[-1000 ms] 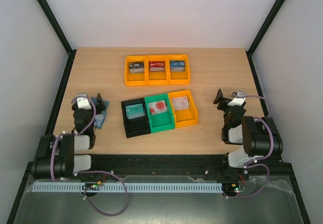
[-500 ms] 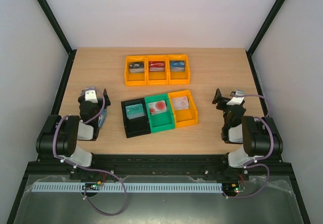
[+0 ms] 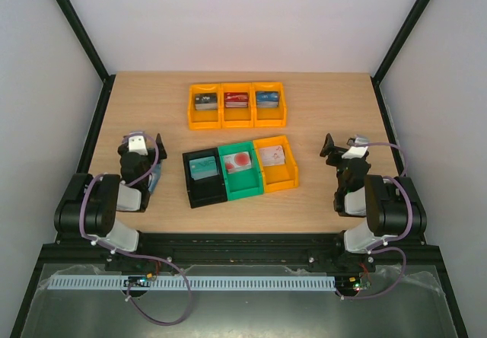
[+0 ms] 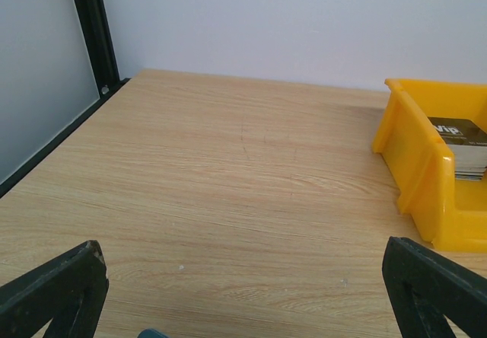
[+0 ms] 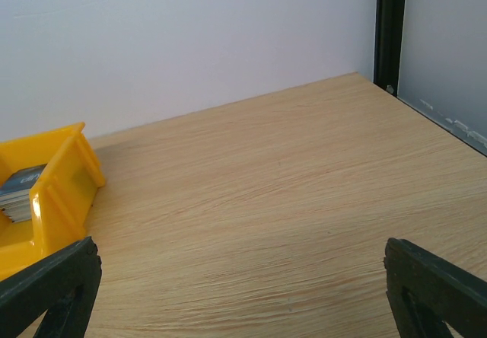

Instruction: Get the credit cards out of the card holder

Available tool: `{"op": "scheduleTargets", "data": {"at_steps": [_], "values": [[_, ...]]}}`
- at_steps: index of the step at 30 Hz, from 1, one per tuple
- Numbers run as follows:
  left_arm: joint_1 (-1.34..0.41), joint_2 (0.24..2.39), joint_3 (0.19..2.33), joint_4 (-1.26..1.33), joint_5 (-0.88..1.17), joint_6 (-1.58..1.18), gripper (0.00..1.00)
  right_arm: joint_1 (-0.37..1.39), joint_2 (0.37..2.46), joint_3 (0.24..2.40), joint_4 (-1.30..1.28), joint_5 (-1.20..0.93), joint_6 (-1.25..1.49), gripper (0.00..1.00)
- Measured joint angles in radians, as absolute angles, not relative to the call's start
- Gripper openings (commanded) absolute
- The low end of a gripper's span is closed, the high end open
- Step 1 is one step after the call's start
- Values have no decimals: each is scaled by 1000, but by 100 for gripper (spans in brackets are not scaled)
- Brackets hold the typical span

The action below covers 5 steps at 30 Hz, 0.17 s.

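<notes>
The slate-blue card holder lies on the table at the left, mostly hidden under my left arm. Only its dark corner shows at the bottom of the left wrist view. My left gripper is open and empty just above it, its jaws wide apart. Credit cards lie in the bins: stacks in the far orange bin, a teal card, and a white and red card. My right gripper is open and empty over bare table at the right.
A three-part orange bin stands at the back centre. Black, green and orange bins sit side by side mid-table. The orange bin's end shows in both wrist views. Black frame posts stand at the table's far corners.
My left gripper has shifted slightly right and away. My right gripper has shifted slightly left. Nothing has moved in the last half second.
</notes>
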State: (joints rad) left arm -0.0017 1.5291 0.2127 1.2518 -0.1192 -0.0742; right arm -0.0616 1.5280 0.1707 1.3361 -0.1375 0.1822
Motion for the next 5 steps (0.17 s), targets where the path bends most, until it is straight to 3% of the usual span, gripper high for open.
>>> {"op": "scheduleTargets", "data": {"at_steps": [5], "values": [[-2, 1529, 213, 1252, -121, -74, 100, -62, 1528, 171, 1336, -138, 182, 99]]}}
